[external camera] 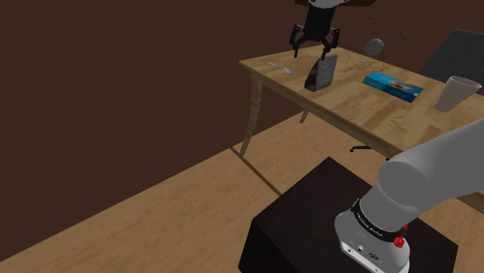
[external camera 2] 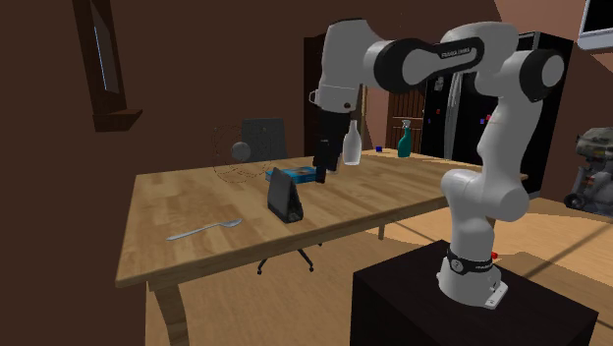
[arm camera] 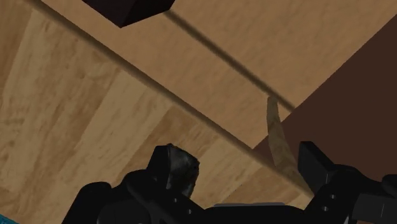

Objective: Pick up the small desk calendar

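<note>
A white Franka arm is reaching from its black stand [external camera: 326, 225] over a wooden table [external camera: 349, 116]. Its black gripper [external camera: 314, 48] is hanging just above the small desk calendar [external camera: 320, 74], with its two fingers [arm camera: 172, 167] standing well apart and holding nothing. From these pictures I cannot tell whether a fingertip is touching the calendar's top.

The calendar, a dark grey tent-shaped stand, is sitting upright on the table top, near its edge on the robot's side. In the second exterior view the calendar [external camera 2: 286, 194] is standing just in front of the gripper [external camera 2: 324, 162].

A flat blue box [external camera: 392, 85] is lying near the calendar, toward the shoulder view's right. A white cup [external camera: 456, 93] is standing farther right. A silver piece of cutlery [external camera: 281, 67] is lying toward the left, near the table's end. A grey ball [external camera: 375, 46] is showing behind the calendar.

At the table's far side in the second exterior view, a clear bottle [external camera 2: 351, 143] and a green spray bottle [external camera 2: 404, 138] are standing.
</note>
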`<move>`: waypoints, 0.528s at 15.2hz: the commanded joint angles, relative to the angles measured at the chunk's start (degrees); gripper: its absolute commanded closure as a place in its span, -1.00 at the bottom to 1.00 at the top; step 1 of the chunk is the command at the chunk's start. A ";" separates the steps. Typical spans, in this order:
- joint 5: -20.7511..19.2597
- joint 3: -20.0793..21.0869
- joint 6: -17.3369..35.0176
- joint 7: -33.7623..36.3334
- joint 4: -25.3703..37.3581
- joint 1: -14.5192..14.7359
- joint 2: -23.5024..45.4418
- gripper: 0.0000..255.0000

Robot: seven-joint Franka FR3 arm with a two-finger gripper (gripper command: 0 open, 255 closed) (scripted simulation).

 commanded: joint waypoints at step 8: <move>-5.87 -1.54 3.21 23.46 8.72 -7.47 11.06 -1.00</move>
